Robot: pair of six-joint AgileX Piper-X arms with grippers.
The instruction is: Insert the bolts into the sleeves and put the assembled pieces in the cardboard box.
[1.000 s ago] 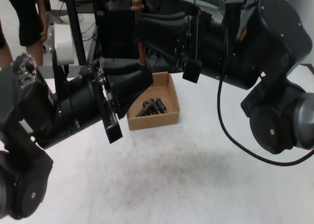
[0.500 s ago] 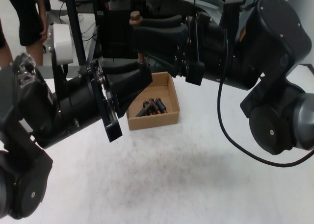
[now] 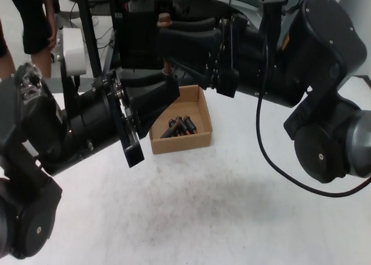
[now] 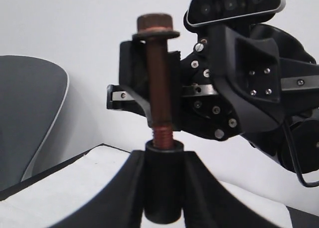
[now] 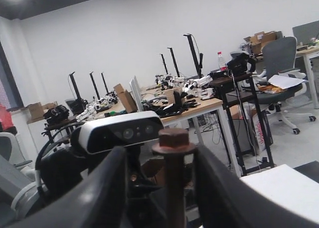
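Above bench (image 3: 232,218), coppery bolt (image 4: 158,73) in right tool's (image 5: 162,155) grip, black sleeve (image 4: 163,193) in left tool's (image 4: 163,160)

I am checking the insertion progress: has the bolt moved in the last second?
Yes. In the high view the bolt sits lower than a second ago, its head closer to the cardboard box, which has not shifted.

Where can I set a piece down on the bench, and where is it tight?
The bench is bare across its whole near side, in front of the cardboard box, and between the box and the right arm's base. Crowded: around the box's far-left corner, where the bolt meets the sleeve; assembled pieces lie heaped in the box.
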